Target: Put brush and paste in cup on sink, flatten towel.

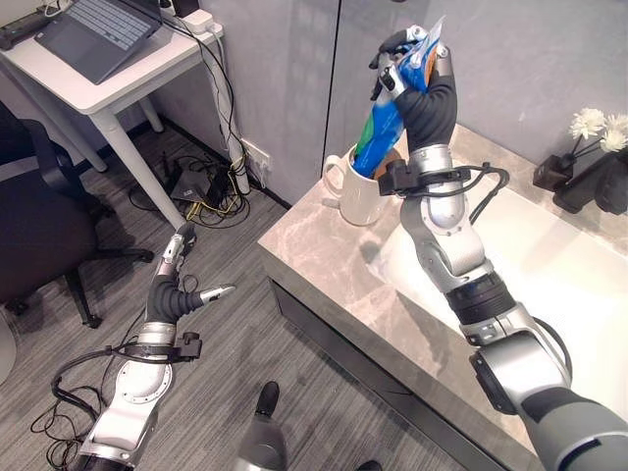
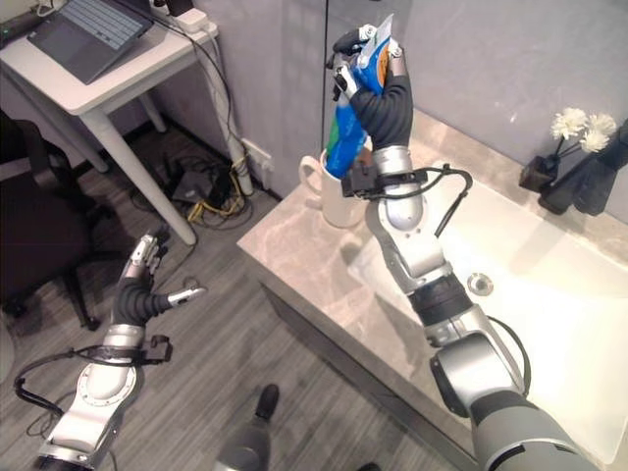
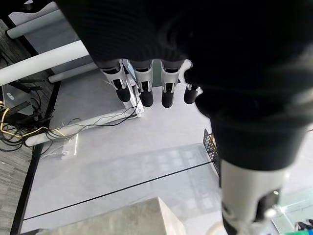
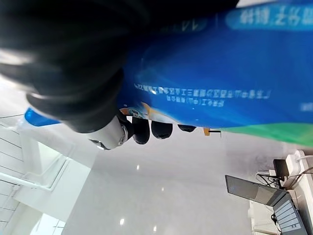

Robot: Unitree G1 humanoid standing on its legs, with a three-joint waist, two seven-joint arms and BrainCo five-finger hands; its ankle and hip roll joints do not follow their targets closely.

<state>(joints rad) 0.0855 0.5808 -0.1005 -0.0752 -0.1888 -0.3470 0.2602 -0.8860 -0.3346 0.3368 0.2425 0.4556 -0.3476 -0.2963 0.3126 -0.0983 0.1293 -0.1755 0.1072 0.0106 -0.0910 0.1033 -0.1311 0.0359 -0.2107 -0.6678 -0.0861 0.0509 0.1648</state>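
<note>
A white cup (image 1: 355, 188) stands near the counter's left corner beside the sink (image 1: 569, 265). My right hand (image 1: 417, 74) is raised above the cup, its fingers curled round a blue and green toothpaste tube (image 1: 388, 118) whose lower end dips into the cup (image 2: 334, 191). The tube (image 4: 220, 93) fills the upper right part of the right wrist view, pressed against the hand's palm. My left hand (image 1: 177, 285) hangs low over the grey floor to the left of the counter, fingers (image 3: 142, 90) straight and holding nothing.
The marble counter (image 1: 324, 255) edge runs diagonally from the cup toward the lower right. A dark vase with white flowers (image 1: 594, 147) stands at the back right. A white desk (image 1: 108, 69) with a laptop, a black chair (image 1: 39, 226) and floor cables lie to the left.
</note>
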